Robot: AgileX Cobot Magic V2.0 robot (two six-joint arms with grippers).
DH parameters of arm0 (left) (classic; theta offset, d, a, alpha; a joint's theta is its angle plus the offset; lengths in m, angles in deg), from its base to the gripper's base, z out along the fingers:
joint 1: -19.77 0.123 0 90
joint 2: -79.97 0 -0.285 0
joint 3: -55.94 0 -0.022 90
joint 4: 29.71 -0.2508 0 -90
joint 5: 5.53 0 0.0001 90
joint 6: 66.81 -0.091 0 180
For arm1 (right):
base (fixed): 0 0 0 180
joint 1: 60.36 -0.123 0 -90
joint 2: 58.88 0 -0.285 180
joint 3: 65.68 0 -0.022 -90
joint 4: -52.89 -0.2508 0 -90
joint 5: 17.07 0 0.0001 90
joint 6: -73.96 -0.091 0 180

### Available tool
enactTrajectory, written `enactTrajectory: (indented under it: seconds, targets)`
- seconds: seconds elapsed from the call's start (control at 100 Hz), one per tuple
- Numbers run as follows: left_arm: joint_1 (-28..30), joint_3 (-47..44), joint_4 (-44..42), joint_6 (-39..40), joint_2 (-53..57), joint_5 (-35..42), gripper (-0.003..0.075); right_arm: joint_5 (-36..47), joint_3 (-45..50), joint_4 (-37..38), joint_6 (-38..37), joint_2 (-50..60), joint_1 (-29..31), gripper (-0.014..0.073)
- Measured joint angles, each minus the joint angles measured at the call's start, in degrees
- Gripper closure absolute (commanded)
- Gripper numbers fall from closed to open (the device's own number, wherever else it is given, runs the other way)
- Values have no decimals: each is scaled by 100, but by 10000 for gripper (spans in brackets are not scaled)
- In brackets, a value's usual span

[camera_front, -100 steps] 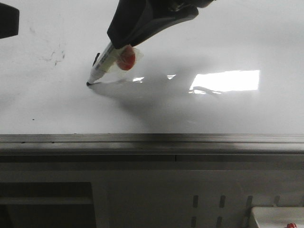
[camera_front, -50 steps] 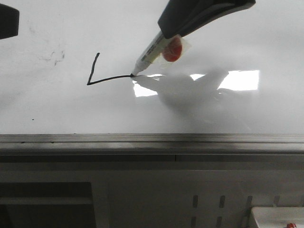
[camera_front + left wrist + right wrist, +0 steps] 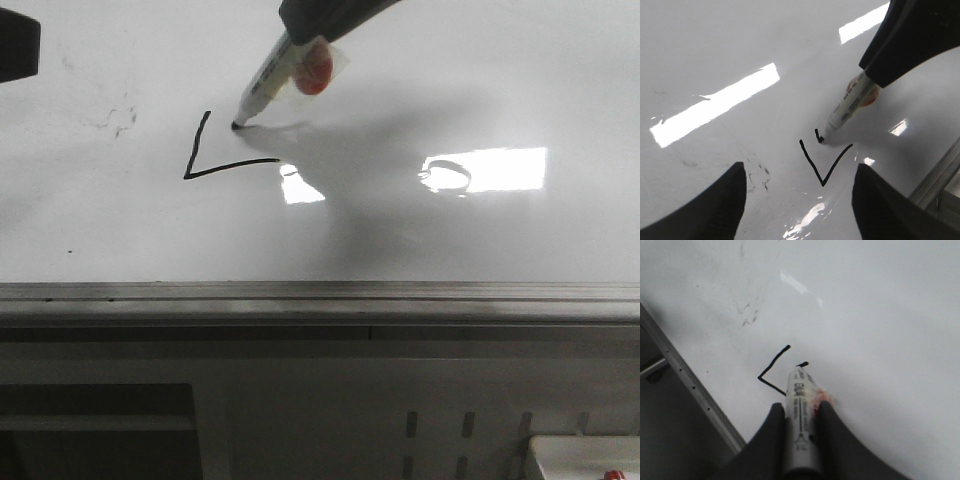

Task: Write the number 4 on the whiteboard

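Observation:
On the whiteboard (image 3: 450, 240) are two joined black strokes of the number 4 (image 3: 205, 160), a downstroke and a crossbar. My right gripper (image 3: 305, 30) is shut on a white marker (image 3: 265, 85) with an orange blob at its side. The marker's tip rests on the board beyond the crossbar, where a short new black mark (image 3: 817, 135) shows. In the right wrist view the fingers (image 3: 827, 412) clamp the marker (image 3: 799, 390) on both sides. My left gripper (image 3: 800, 167) hovers open to the left of the strokes (image 3: 820, 167), holding nothing.
Faint grey smudges (image 3: 115, 118) lie left of the strokes. A bright rectangular reflection (image 3: 490, 168) sits to the right. The grey metal rail (image 3: 320, 292) runs along the board's near edge, with a white box (image 3: 585, 458) below it at the right. A dark arm part (image 3: 15, 45) sits at the upper left.
The marker drew the crossbar rightwards from the corner, then left its end and moved back and left. Its tip now touches the board beyond the crossbar.

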Motion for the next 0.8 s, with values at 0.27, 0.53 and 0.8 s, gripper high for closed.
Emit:
enactTrajectory:
  seconds: [0.27, 0.53, 0.8]
  targets:
    - [0, 0, -134, 0, 0, 0, 293, -493, 379, -179, 0, 6, -263, 658]
    - [-93, 0, -1297, 0, -293, 63, 292, -518, 53, -130, 0, 6, -664, 658]
    - [-346, 0, -1207, -2, -1209, 823, 293, -659, -292, -130, 0, -4, -1168, 658]
